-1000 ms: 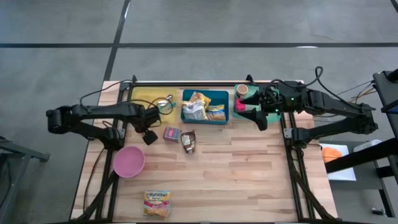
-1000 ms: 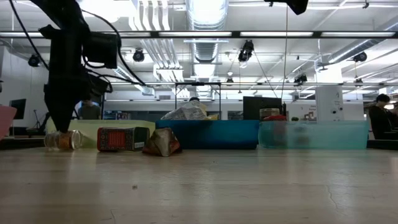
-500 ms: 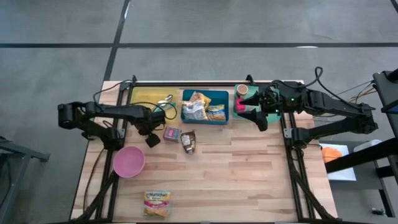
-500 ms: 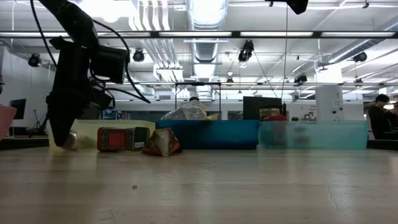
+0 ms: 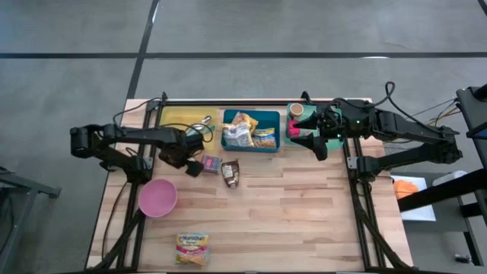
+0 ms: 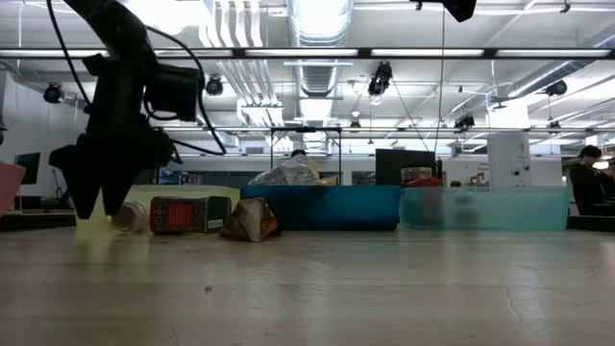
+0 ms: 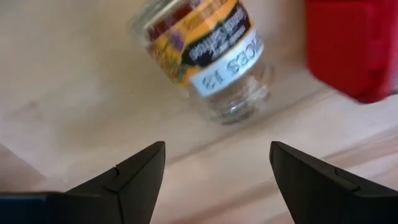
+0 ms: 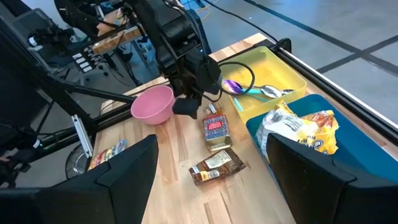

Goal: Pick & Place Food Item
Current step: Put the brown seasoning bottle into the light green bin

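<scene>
A small glass jar with an orange and yellow label lies on its side on the table, just left of a red box. It also shows as the jar in the low view. My left gripper points down over it, open. Its fingertips stand on either side, just short of the jar, and no touch shows. My right gripper hangs open high over the teal bin, with nothing between its fingers.
A brown snack wrapper lies right of the red box. A yellow tray with a spoon, a blue bin of packets and the teal bin line the far edge. A pink bowl and a noodle packet lie nearer.
My left gripper has gone toward the table's near edge and a little down, toward the jar and the red box, and has rolled about its own axis. It has stayed open. The jar has shifted toward the red box and now lies close beside it.
</scene>
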Controlling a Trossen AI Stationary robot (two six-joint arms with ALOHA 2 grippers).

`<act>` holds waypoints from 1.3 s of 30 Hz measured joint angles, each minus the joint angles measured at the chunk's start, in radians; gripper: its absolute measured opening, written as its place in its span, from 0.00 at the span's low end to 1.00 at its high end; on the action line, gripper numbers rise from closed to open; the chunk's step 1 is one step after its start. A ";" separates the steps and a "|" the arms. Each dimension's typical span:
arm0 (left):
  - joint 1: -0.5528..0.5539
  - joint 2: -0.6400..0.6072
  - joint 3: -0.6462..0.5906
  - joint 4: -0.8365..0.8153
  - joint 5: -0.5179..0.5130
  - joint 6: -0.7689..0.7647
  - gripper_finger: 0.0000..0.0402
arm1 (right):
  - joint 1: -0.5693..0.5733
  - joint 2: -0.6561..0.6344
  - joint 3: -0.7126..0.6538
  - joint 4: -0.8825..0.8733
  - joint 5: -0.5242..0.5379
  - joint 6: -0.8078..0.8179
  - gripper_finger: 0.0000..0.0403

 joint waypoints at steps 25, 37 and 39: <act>-0.002 0.125 0.092 0.093 -0.198 -0.149 0.74 | 0.028 0.000 0.000 -0.001 -0.026 -0.007 0.73; -0.004 0.213 0.097 0.131 -0.204 0.006 0.54 | 0.028 0.000 0.000 -0.001 -0.030 -0.006 0.73; -0.005 0.209 0.096 0.131 -0.205 0.033 0.46 | 0.028 0.000 0.000 -0.001 -0.030 -0.006 0.73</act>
